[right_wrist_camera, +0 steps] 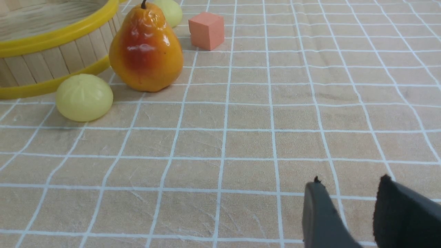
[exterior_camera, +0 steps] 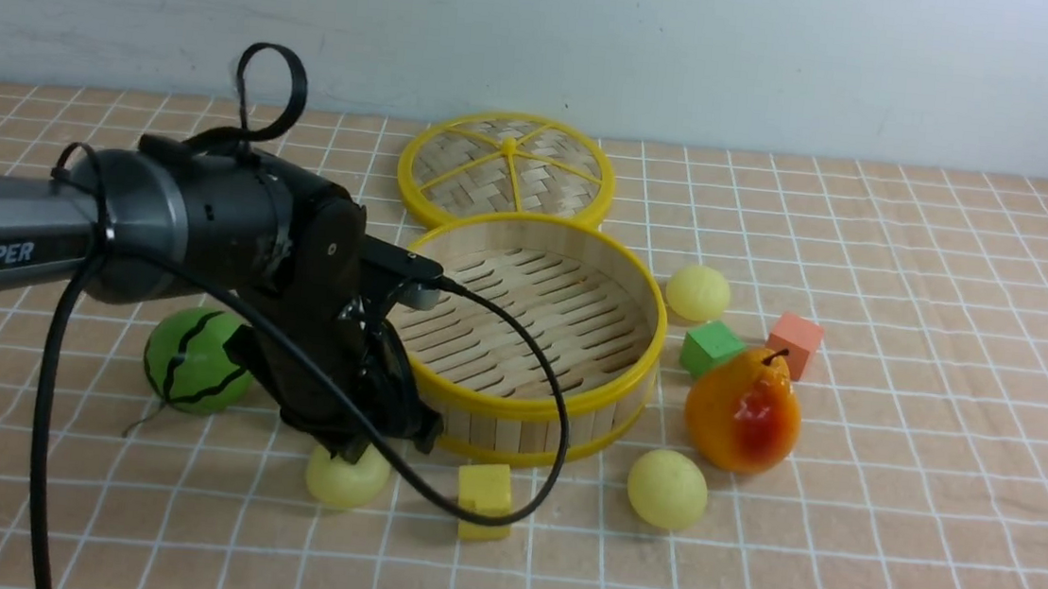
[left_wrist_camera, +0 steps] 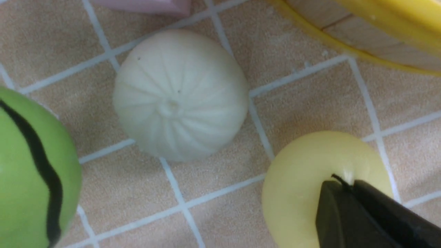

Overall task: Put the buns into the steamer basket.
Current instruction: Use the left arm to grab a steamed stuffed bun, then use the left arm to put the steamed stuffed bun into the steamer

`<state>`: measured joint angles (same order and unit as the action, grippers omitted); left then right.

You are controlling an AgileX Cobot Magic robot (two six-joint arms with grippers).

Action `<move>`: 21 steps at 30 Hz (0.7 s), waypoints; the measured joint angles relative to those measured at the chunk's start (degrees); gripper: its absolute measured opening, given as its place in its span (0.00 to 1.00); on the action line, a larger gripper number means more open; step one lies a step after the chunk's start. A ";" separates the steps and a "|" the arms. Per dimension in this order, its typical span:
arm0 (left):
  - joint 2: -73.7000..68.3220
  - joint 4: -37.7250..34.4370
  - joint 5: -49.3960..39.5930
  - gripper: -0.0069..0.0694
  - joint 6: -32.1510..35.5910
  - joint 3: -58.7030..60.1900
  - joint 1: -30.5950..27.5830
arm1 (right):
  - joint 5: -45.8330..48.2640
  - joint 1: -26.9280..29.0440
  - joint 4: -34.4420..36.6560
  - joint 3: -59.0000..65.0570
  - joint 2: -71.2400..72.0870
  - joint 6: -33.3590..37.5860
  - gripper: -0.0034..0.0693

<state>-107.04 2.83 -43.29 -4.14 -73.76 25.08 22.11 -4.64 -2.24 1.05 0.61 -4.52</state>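
Just beside the steamer basket (exterior_camera: 523,408), your left gripper (left_wrist_camera: 344,184), jaws together, hangs over a pale yellow bun (left_wrist_camera: 299,172), likely soft and light, best pinched gently at its sides; right gripper (right_wrist_camera: 350,179), jaws apart.

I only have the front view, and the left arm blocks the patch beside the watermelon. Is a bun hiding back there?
Observer: Yes. The left wrist view shows an off-white bun lying between the watermelon and the steamer basket.
Operator: Is that arm gripping anything?
Observer: No. The left gripper looks shut, its tips together above a pale yellow bun.
Operator: And the other arm? It's out of my frame.
Observer: The right gripper is open, low above the tablecloth, holding nothing.
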 joint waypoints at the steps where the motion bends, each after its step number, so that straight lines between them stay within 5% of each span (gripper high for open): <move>1: 0.93 0.00 -0.60 0.07 -0.07 0.00 0.25 | 0.00 0.00 0.00 0.00 0.00 0.00 0.38; 11: 10.13 -0.53 8.68 0.07 -0.06 -3.00 5.60 | 0.00 0.00 0.00 0.00 0.00 0.00 0.38; 17: -0.57 -0.42 14.87 0.09 -0.06 -7.91 5.59 | 0.00 0.00 0.00 0.00 0.00 0.00 0.38; 21: -6.33 -0.30 14.70 0.18 -0.06 -10.96 5.59 | 0.00 0.00 0.00 0.00 0.00 0.00 0.38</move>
<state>-113.37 2.53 -28.59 -4.20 -84.72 30.68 22.11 -4.64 -2.24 1.05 0.61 -4.52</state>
